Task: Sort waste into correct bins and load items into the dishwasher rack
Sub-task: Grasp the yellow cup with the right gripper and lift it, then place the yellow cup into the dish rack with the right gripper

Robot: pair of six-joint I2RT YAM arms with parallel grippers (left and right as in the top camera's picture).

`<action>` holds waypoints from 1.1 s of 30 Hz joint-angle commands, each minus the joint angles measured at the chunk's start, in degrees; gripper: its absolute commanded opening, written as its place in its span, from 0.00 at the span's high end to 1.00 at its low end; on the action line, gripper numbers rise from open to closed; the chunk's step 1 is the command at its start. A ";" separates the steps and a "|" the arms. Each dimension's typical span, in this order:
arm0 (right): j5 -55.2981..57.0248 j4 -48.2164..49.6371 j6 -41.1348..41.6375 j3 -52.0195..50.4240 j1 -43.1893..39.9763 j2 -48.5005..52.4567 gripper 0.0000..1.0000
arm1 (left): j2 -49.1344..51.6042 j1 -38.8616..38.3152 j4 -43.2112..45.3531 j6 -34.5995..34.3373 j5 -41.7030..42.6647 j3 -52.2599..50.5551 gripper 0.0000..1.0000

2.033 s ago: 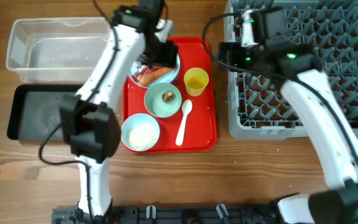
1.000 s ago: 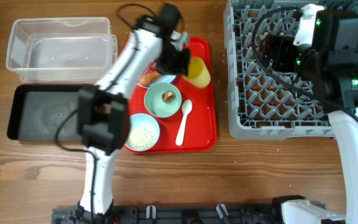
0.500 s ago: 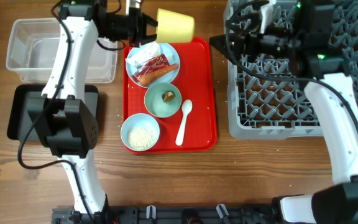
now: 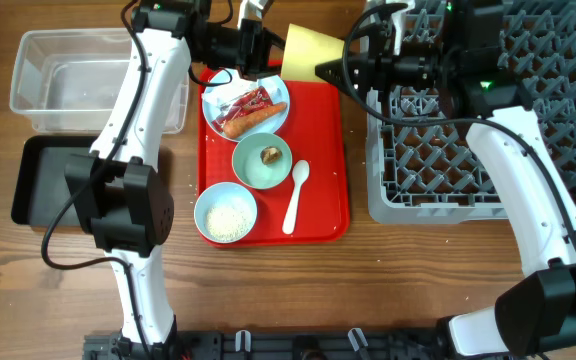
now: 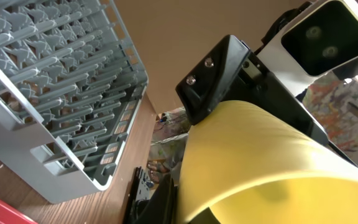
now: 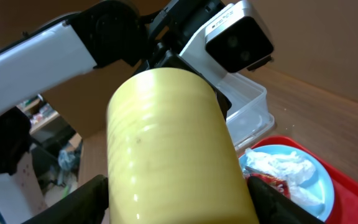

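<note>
Wooden table point(image 4: 268, 280) carries all items.

1. Nearest on the red tray point(image 4: 330, 205) is the blue bowl point(image 4: 199, 207), holding the rice point(image 4: 228, 216).
2. To its right lies the spoon point(image 4: 295, 195), handle toward the near edge and bowl end just beside the green bowl point(image 4: 239, 166).
3. The green bowl stands behind the blue bowl and contains the scrap point(image 4: 269, 155).
4. Farther back is the plate point(image 4: 211, 118). It holds the carrot point(image 4: 255, 120), the wrapper point(image 4: 246, 100) and the tissue point(image 6: 272, 165).
5. Left of the red tray sits the black tray point(image 4: 48, 190). The tub point(image 4: 28, 72) is behind it, and the two touch or nearly touch.
6. Right of the red tray stands the rack point(image 4: 468, 150), with pegs upright.
7. The cup point(image 4: 308, 50) is off the table, lying sideways in the air over the far edge of the red tray, between plate and rack.
8. The left gripper point(image 4: 268, 45) is clamped on the cup's left end. The left wrist view shows the yellow wall filling the foreground.
9. The right gripper point(image 4: 326, 72) meets the cup from the rack side. In the right wrist view its fingers point(image 6: 89, 199) stand apart, one on each side of the cup. Whether they press on the wall cannot be told.
</note>
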 commanded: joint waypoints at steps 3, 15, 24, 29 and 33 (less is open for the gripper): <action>-0.68 0.26 0.39 -0.15 0.24 0.61 0.41 | -0.63 -0.11 0.37 1.44 1.62 0.52 0.87; 9.27 -10.03 1.64 -0.15 -10.45 -7.85 0.47 | -0.63 -0.09 1.46 1.44 -9.62 0.52 0.27; 48.61 -43.63 6.56 5.27 -14.97 -15.13 0.53 | -0.63 2.10 -2.45 1.05 -42.12 0.52 0.03; 59.65 -58.10 7.74 5.77 -14.97 -14.03 0.57 | -0.63 2.05 -5.99 1.07 -54.42 0.52 0.01; 62.42 -65.44 7.80 5.60 -14.82 -10.60 0.57 | -0.63 2.05 -6.86 1.07 -58.47 0.52 0.01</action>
